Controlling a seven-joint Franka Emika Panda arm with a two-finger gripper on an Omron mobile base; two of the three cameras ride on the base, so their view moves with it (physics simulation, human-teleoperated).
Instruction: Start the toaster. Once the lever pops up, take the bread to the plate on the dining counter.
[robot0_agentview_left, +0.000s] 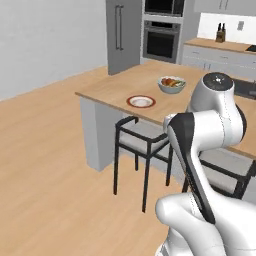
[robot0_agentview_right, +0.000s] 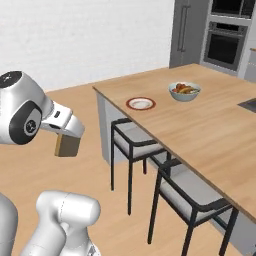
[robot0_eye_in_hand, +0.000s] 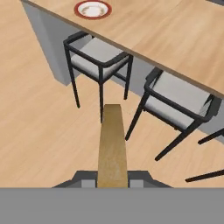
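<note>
Clearly the jaws (robot0_eye_in_hand: 112, 180) were clamped on the bread (robot0_eye_in_hand: 112, 144), held edge-on over the floor, well apart from the plate (robot0_eye_in_hand: 92, 8) on the dining surface (robot0_agentview_right: 200, 125). Fingertips mostly hidden; plate's far rim just inside the top edge in hand view.

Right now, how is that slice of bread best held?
As shown: the pincer pinches the bread across its two flat faces at one edge. The slice is thin and stands edge-on between the fingertips, so its free end can go down flat on the plate.
</note>
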